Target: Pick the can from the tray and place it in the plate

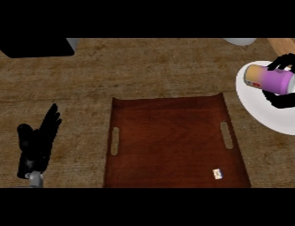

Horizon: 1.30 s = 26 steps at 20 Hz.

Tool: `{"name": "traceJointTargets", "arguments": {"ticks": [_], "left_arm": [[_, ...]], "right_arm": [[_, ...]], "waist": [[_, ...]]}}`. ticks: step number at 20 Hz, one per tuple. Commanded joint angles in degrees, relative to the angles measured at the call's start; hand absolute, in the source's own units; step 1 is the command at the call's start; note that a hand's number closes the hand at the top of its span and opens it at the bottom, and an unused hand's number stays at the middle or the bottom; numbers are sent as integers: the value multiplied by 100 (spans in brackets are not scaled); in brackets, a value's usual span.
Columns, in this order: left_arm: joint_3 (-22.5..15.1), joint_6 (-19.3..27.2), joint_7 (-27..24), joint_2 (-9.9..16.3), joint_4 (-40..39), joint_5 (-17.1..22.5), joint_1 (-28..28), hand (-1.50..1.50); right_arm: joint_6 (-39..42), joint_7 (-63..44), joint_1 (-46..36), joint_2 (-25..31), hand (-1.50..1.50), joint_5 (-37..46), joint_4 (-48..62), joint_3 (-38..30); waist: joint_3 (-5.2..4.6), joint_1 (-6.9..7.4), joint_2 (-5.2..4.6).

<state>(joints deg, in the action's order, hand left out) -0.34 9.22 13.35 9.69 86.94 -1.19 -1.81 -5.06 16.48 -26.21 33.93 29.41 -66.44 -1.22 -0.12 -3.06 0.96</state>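
The brown counter [143,70] fills most of the view. On it lies the dark wooden tray [176,145], with a slot handle on each long side and a small white tag [218,174] near its lower right corner. To the right is the white plate [287,119]. Above the plate, the right hand [292,95] has its fingers and thumb curled round the can [270,79]. The can is purple with an orange-yellow band near its pale top, and it is tilted on its side. The left hand [36,145] rests at the lower left, fingers straight, holding nothing.
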Motion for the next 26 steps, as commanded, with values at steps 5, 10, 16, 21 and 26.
{"name": "traceJointTargets", "arguments": {"ticks": [5,10,16,21,26], "left_arm": [[69,-230,-160,-7,-485,-51,501,0],[-32,-91,-138,-215,-397,-205,400,0],[-73,-126,1,-245,-342,-237,536,0],[25,-227,89,-120,-362,-192,663,0],[-210,-154,-243,-352,-415,-336,397,0]], "right_arm": [[342,-749,628,378,150,-235,-731,-852],[-17,-250,43,152,150,278,676,-790],[-84,605,-834,549,150,559,2785,-984],[445,710,-916,522,150,834,3567,-651],[829,608,-1365,523,150,1254,4501,-359]], "waist": [[10,279,-93],[12,345,-106],[19,444,-142],[23,481,-161],[25,582,-189]]}}
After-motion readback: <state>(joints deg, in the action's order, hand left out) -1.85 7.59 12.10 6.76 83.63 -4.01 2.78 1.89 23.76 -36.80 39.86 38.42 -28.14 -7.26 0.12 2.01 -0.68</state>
